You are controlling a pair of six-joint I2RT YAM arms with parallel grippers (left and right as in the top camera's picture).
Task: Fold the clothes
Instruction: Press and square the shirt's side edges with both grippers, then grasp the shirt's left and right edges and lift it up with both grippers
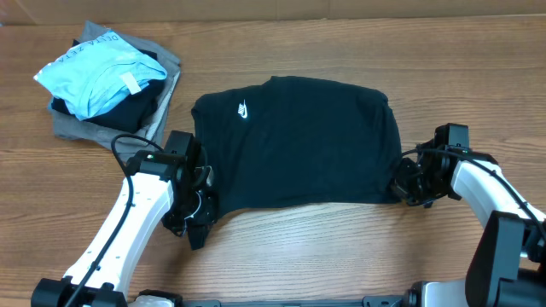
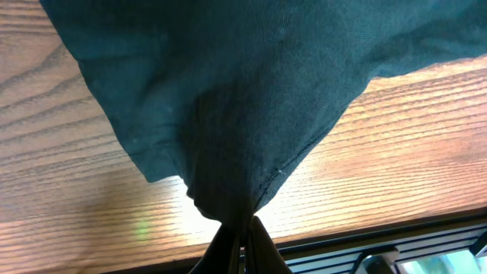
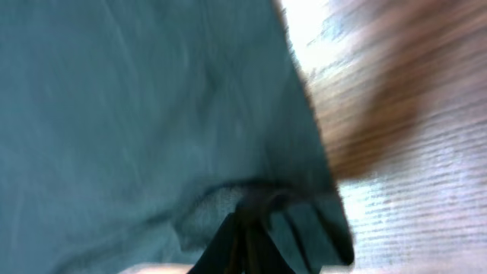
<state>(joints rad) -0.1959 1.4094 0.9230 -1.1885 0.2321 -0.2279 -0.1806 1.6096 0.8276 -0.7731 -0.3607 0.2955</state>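
The black T-shirt lies spread on the wooden table, about in the middle, between the two arms; its outline is a wide, rounded rectangle, and the small white swoosh logo faces up near the upper left part of the cloth; the left gripper is at the lower left corner of the shirt, and in the left wrist view its fingers are pressed together with the dark fabric caught between them, so that the cloth is drawn into a pointed bunch that runs down to the tips, with the table surface visible on both sides of it; the right gripper is at the right edge of the shirt, near the lower right corner; in the right wrist view, which is somewhat blurred, its fingers are also closed on the fabric, which gathers in small folds just at the tips, and the edge of the shirt runs beside them with bare wood to the right; in the far left corner of the table, well apart from the shirt, there is a small pile: a light blue garment with lettering lies on top of a dark piece, and both rest on a grey garment.
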